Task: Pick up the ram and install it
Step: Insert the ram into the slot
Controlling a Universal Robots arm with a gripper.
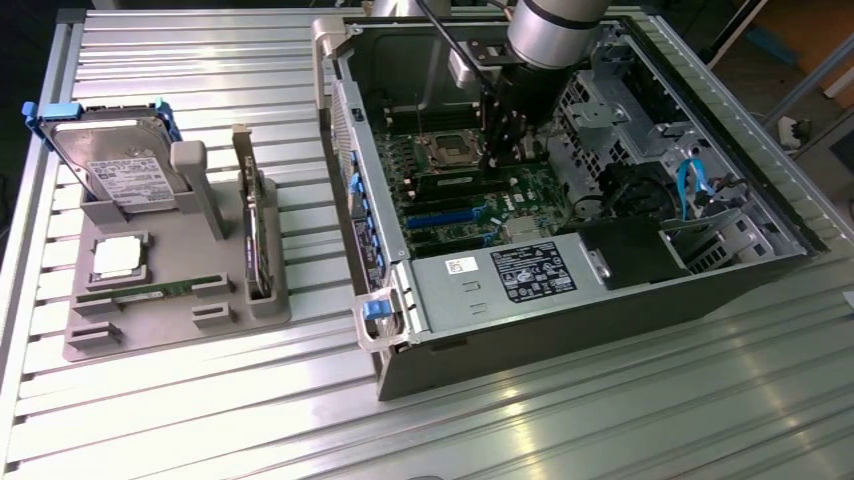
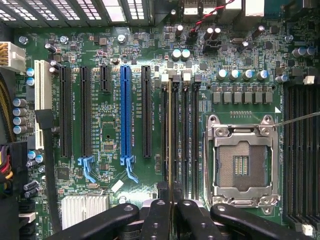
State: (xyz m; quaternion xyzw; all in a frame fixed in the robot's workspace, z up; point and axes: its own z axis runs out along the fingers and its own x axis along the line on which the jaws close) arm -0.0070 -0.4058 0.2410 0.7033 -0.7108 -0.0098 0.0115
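Inspection, install step in hand.

1. The table [image 1: 534,420] carries the open case [image 1: 801,235] and, on the exterior view's left, the tray [image 1: 174,325]. A green strip [image 1: 134,291] stands on edge in holders on the tray, well apart from the work; it may be a spare stick, but you cannot confirm that.
2. Your arm [image 1: 554,30] reaches down into the case over the board [image 2: 110,130].
3. The gripper [image 2: 170,202] stands over the memory slots [image 2: 186,130], beside the CPU socket [image 2: 242,165].
4. The fingers [image 2: 157,215] are clamped on the ram [image 2: 170,135]. It is seen edge-on as a thin line running along the slot bank, on the bank's side away from the socket and toward the blue slot [image 2: 125,110].

Finding: pick-up is done and you are at insertion. Whether the ram hovers above its slot, rests in the mouth or is fully seated cannot be told, as the end latches are not readable.

Requirement: seating calls for the stick to be square along the slot, its notch matched, and the press straight down and even at both ends. A tilted push risks binding.
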